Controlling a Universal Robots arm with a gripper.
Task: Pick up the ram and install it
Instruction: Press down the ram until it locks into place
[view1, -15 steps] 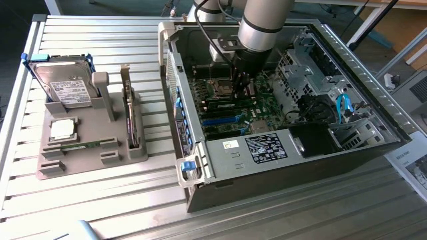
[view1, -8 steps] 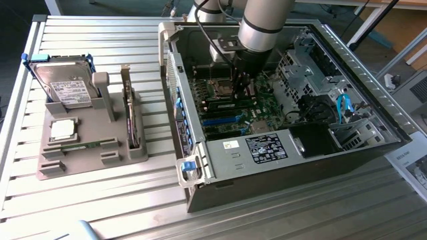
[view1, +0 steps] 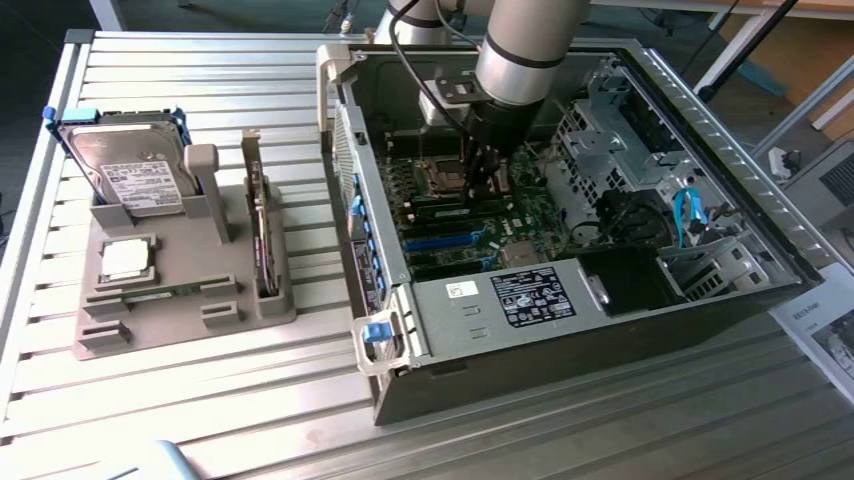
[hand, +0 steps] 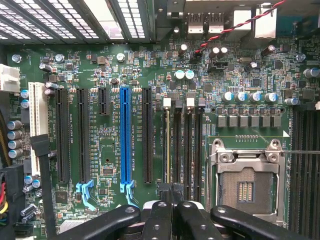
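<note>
Ram stick seen flat in a grey moulded holder, well apart from the jaws.

The stick is shown as a thin, narrow green strip, laid beside a square silver processor chip on the ribbed metal surface. The black, rounded jaws are pressed together inside the open computer case, just above the long dark memory slots of the green motherboard. Nothing is pinched between them.

Green motherboard – blue slot, grey tray, black end effector
</note>
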